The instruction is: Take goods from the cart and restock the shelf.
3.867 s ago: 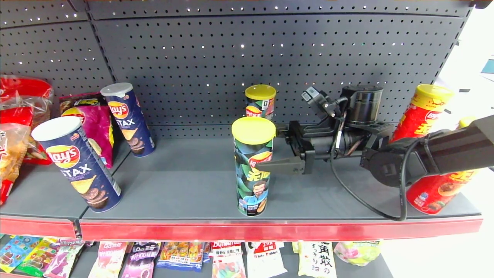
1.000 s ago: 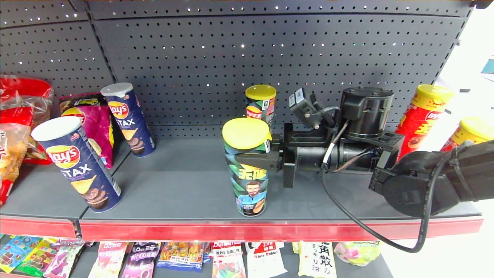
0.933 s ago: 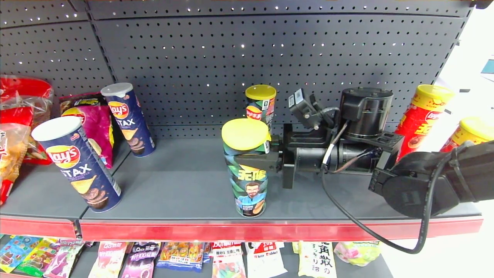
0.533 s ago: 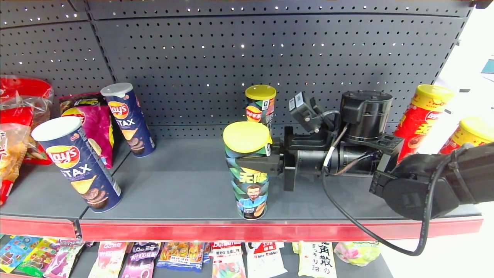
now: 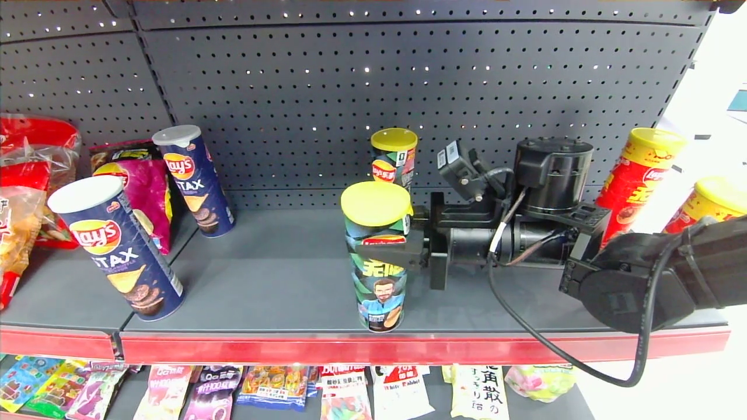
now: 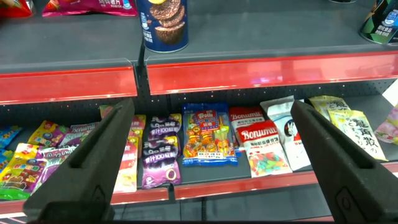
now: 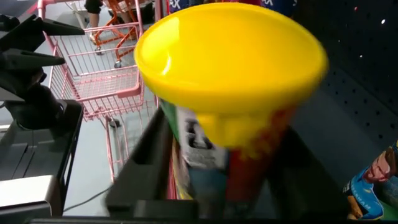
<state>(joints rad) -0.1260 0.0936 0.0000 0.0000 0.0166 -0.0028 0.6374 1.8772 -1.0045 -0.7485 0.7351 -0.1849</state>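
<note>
A green chip can with a yellow lid stands upright near the front edge of the grey shelf. My right gripper comes in from the right and is opening around the can's upper body, one finger across its front. In the right wrist view the same can sits between the dark fingers. My left gripper is open with nothing in it, lower down, facing the shelf of candy bags.
A second green can stands behind the front one at the pegboard. Two red cans are on the right, two blue cans and snack bags on the left. A pink cart is behind.
The right gripper, earlier beside the can, closed on it and is now opening. The can leaned left a second ago and now stands straighter, shifted slightly right.
</note>
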